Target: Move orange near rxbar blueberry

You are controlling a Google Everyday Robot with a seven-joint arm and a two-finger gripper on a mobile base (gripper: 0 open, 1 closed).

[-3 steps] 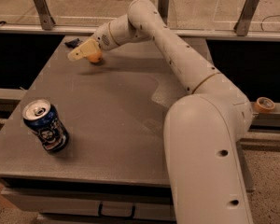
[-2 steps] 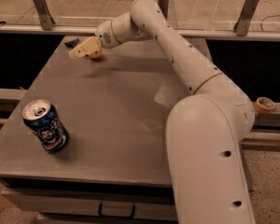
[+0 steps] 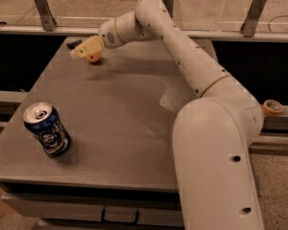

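Note:
The orange is at the far left of the grey table, half hidden under my gripper's pale fingers. My gripper reaches in from the right and is open over the orange, which rests on the table top. The rxbar blueberry is a small dark flat bar at the table's far left corner, just behind and to the left of the gripper. Part of it is hidden by the fingers.
A blue soda can stands tilted near the table's front left edge. My arm crosses the right half of the table. A roll of tape lies on a ledge at the right. A rail with posts runs behind the table.
The gripper has barely shifted, a little up and toward the far left corner. The can has not moved.

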